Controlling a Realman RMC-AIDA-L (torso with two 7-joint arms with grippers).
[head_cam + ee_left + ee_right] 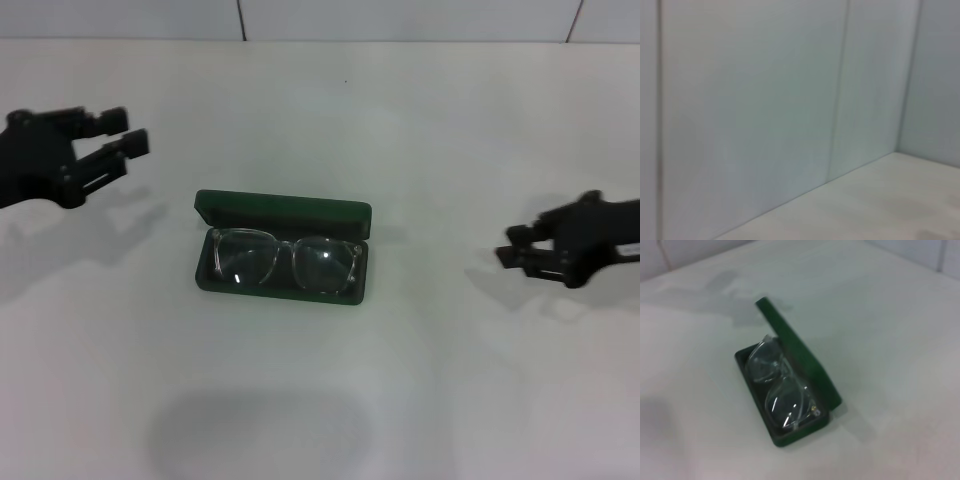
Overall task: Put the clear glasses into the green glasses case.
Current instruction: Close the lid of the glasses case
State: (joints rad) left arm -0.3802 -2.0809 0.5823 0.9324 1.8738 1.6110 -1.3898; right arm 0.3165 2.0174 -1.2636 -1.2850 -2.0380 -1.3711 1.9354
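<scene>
Now the clear glasses lie inside the open green glasses case mid-table. Left gripper hovers far left, fingers spread and empty. Right gripper hovers far right, also released.

Lab-type test booth: bare white table, plain white panelled walls with dark seams behind.

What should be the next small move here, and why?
Probably nothing more than closing the lid, if that is wanted. The glasses already lie inside the open case, with its lid standing up behind them. The left claw and the right claw hang apart from it on either side, holding nothing. The right claw seems nearer.
</scene>
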